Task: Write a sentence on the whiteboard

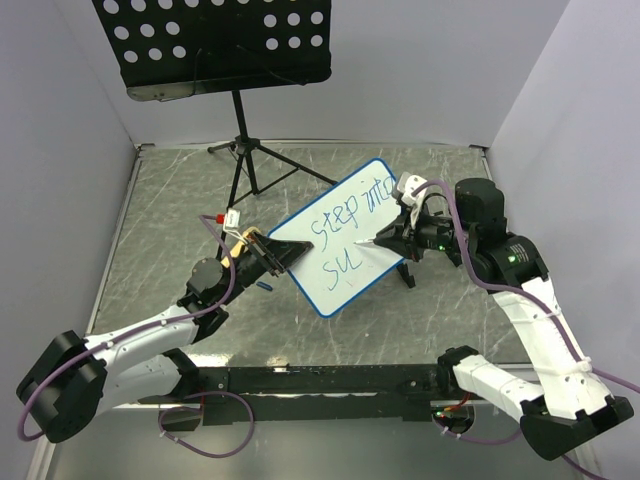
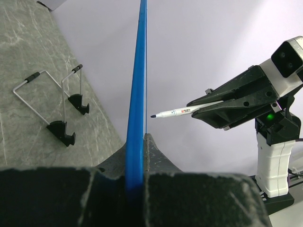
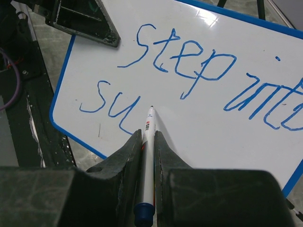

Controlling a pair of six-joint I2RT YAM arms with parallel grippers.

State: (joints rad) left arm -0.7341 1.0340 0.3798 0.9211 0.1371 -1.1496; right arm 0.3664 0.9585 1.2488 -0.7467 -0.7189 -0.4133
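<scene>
Jaws on both arms are closed on something. The left jaws are clamped on the blue frame of the whiteboard [image 1: 345, 292], at its left corner as seen from above; in the left wrist view the frame [image 2: 136, 142] is seen edge-on, pinched between the two black fingers [image 2: 158, 156]. The right jaws are closed narrowly around the barrel of a white marker [image 3: 147, 151], whose blue cap end sticks out at the back and whose dark tip is pointed forward.

The whiteboard is held up off the table [image 1: 180, 200], tilted and turned like a diamond in the top view, between the two arms. Its white face is turned toward the right arm. The sentence [image 3: 189, 80] is written on it in blue in two lines: "step into" above and the letters "su" below.

The marker tip is placed just to the right of the "u" in the second line. In the left wrist view the marker [image 2: 182, 111] is seen aimed at the board's face, with what looks like a narrow gap between tip and board; whether contact is made cannot be told for certain.

At the far side of the table a black perforated music stand [image 1: 215, 45] is set up on a tripod. A bent-wire stand with black feet [image 2: 59, 126] is seen on the table behind the board.
</scene>
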